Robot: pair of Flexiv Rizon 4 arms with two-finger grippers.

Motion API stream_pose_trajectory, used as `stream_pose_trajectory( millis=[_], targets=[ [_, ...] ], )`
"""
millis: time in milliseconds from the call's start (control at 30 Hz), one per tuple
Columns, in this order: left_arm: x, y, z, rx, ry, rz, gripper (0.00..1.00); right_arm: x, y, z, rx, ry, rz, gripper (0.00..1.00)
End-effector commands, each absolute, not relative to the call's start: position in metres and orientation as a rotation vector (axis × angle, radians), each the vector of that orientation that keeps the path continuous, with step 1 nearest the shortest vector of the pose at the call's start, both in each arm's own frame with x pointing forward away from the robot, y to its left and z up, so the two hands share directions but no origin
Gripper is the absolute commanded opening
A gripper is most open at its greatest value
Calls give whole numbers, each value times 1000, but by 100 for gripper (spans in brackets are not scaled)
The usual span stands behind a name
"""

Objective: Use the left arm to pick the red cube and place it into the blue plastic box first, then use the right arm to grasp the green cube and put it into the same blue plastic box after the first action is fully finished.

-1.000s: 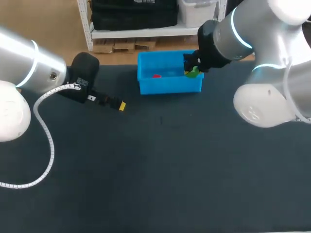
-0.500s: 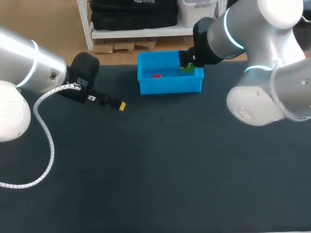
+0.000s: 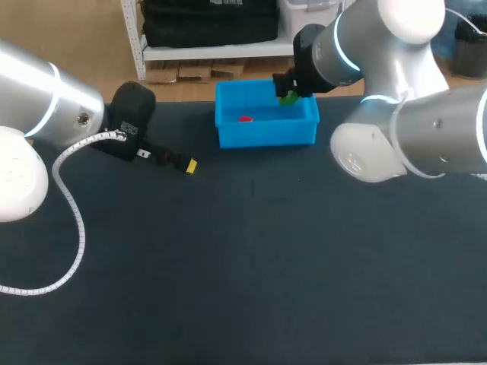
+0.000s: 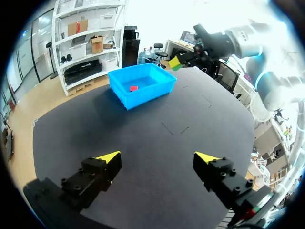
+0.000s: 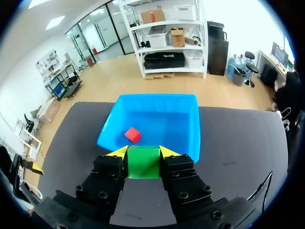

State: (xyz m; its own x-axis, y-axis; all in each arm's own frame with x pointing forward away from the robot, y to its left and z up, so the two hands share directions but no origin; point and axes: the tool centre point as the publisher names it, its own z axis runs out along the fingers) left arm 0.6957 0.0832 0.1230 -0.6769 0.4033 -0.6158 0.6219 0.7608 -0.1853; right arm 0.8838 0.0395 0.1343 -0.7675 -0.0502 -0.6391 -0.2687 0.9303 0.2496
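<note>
A: Dark matting covers the table [image 3: 251,289] from edge to edge. Where is the right claw [image 5: 143,153]?
B: Up in the air, with the box [image 5: 157,101] ahead of it and below.
A: Is that claw holding anything?
B: Yes. Both fingers press on the green cube [image 5: 143,162] from two sides, yellow tips against its upper corners. The cube fills the gap between them.
A: Is the green cube inside the box?
B: No, it hangs in the grip, higher than the rim. From above it shows over the far right part of the box. Whether it is fully past the wall I cannot tell.
A: And the red cube [image 5: 133,135]?
B: It lies on the box floor, ahead of the right claw and a little off toward one finger, apart from the green one. Neither claw touches it.
A: What about the left claw [image 4: 157,157]?
B: It is spread wide, with nothing between its fingers. Bare matting lies under it and ahead of it. The box stands well ahead of that claw, open side up, with the red cube showing inside.
A: Are the two claws near each other?
B: No. The right claw with its green cube is far ahead of the left one, near the box.
</note>
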Motion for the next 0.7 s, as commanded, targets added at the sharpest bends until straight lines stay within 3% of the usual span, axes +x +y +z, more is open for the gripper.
stream_pose_trajectory(
  millis=[33, 700],
  targets=[
    [696, 85, 122, 771, 2391, -527, 100, 913, 45, 123, -238, 2434, 447, 0],
    [696, 85, 122, 771, 2391, -527, 100, 952, 40, 90, -247, 2509, 415, 0]
  ],
)
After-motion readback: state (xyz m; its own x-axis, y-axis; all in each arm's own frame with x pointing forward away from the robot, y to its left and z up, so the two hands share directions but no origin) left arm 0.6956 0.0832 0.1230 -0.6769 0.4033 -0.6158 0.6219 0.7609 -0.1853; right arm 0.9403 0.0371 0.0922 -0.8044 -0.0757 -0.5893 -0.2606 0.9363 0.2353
